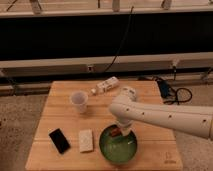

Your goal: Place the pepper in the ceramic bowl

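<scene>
Camera view: gripper (118, 131) hangs over the ceramic bowl's (107, 149) far rim, releasing the pepper (115, 132). Translucent cup (79, 101), white bottle (106, 84), black phone (59, 140) and pale sponge (86, 140) occupy the wooden table (155, 150).

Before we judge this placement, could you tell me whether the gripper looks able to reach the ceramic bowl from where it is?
Probably yes: the gripper hangs over the ceramic bowl's far rim with nothing between them.
</scene>
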